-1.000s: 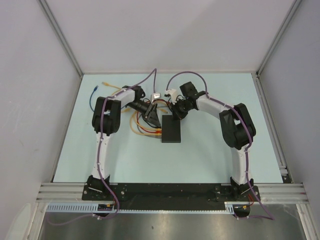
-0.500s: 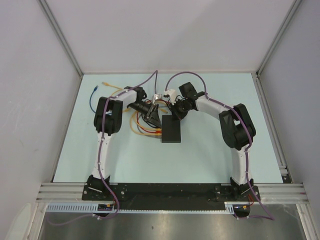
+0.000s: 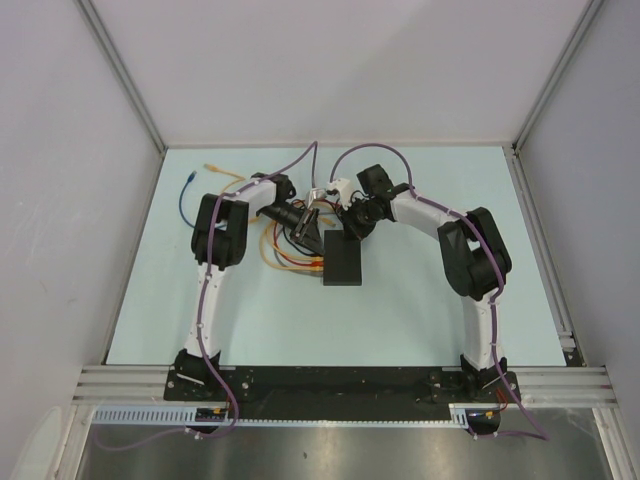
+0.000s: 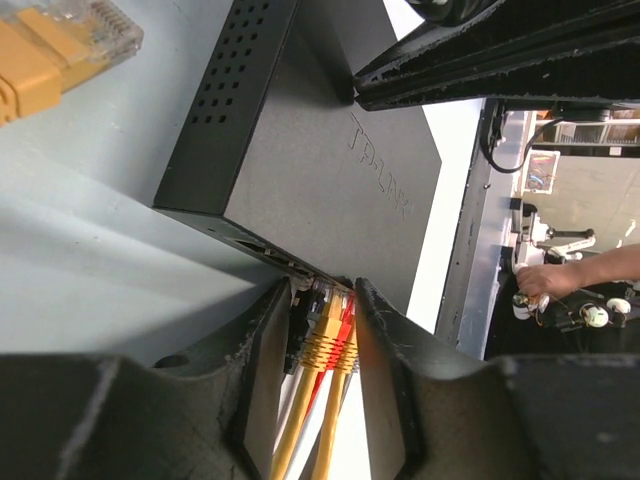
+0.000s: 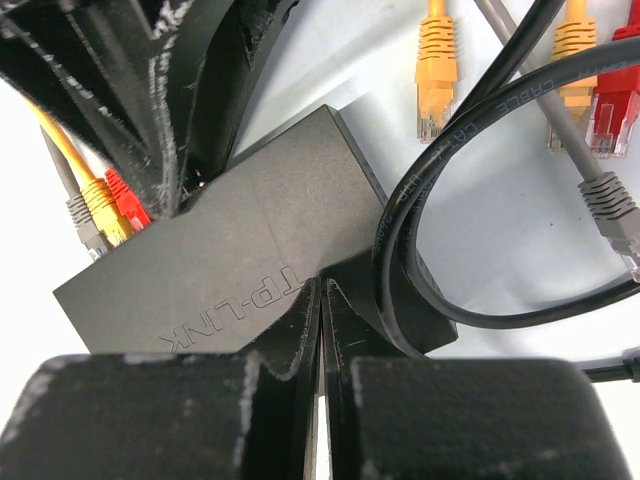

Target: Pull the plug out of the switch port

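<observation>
Four unplugged plugs (image 5: 100,205) seen from right wrist.

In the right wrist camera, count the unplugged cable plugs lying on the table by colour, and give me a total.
Orange plugs: 2
Red plug: 1
Grey plug: 1
Total: 4

The brand name "TP-LINK" is embossed, black on black, in the flat top of the switch (image 4: 320,170). It is seen running slantwise in the left wrist view, and is read upside down in the right wrist view.
</observation>
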Robot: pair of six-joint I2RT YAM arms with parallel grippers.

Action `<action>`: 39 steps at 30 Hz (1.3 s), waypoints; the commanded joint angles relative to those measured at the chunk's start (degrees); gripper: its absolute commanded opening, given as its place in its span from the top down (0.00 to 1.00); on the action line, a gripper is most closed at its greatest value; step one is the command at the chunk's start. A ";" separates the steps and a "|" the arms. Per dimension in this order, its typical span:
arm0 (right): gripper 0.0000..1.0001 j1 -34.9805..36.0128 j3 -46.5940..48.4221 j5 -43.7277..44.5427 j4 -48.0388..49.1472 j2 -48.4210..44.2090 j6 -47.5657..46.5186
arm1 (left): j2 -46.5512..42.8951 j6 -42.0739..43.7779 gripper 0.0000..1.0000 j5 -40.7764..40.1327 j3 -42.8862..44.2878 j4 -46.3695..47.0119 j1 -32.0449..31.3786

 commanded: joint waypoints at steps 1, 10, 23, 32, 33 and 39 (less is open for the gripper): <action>0.97 0.65 -2.89 5.40 -4.39 2.84 -1.82 | 1.44 3.81 0.58 -0.66 1.29 -0.36 -0.83; 0.96 0.73 -2.80 5.58 -4.48 2.84 -1.82 | 1.27 9.00 0.53 3.29 1.55 -3.87 0.23; 0.96 1.00 -2.98 5.84 -4.39 2.75 -2.17 | 1.44 10.06 0.63 4.35 1.46 -4.58 0.67; 0.95 1.17 -3.07 6.02 -4.48 2.75 -2.35 | 2.23 7.78 0.74 3.30 1.81 -3.35 0.58; 0.95 1.35 -3.07 6.02 -4.48 2.75 -2.43 | 2.32 6.47 0.78 3.04 1.90 -2.91 0.58; 0.95 1.35 -3.07 6.10 -4.57 2.75 -2.43 | 3.64 5.49 0.86 2.95 4.61 -3.52 0.67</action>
